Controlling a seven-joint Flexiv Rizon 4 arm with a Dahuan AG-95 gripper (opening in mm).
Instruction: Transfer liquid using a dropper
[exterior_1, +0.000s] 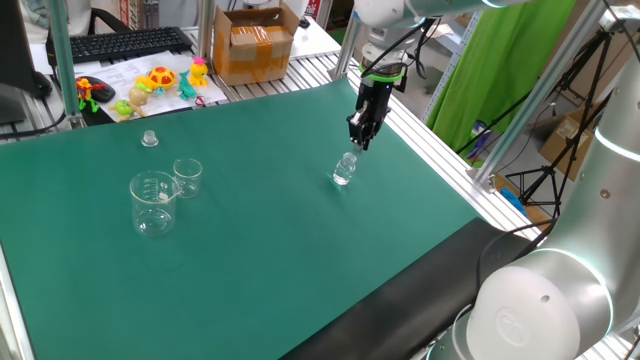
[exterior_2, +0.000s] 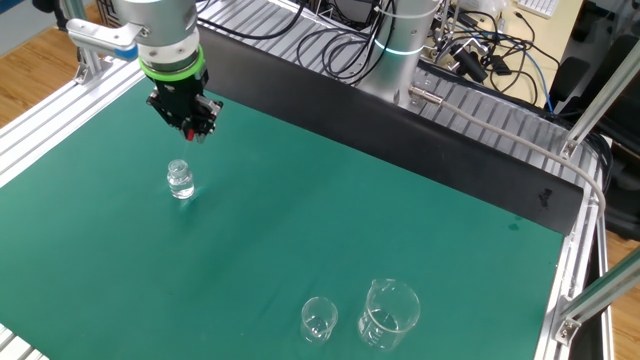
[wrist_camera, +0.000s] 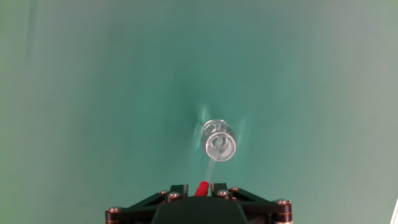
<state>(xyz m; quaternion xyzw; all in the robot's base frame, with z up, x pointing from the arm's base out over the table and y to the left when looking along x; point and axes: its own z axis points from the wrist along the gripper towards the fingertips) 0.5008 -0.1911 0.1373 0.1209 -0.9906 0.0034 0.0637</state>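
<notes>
My gripper (wrist_camera: 201, 186) is shut on the dropper (wrist_camera: 202, 188): its small red end shows between the fingers and its clear stem (wrist_camera: 211, 168) points down toward the vial's mouth. The small clear vial (wrist_camera: 219, 142) stands open on the green mat just below the tip. In one fixed view the gripper (exterior_1: 362, 138) hangs a little above the vial (exterior_1: 345, 169). In the other fixed view the gripper (exterior_2: 193, 130) is above and right of the vial (exterior_2: 180, 180). Two glass beakers (exterior_1: 152, 203) (exterior_1: 187, 177) stand far left on the mat.
A small clear cap (exterior_1: 149, 139) lies on the mat behind the beakers. The beakers also show in the other fixed view (exterior_2: 388, 312) (exterior_2: 318, 319). A cardboard box (exterior_1: 254, 42), toys (exterior_1: 158, 81) and a keyboard sit behind the table. Aluminium rails (exterior_1: 440, 140) edge the mat.
</notes>
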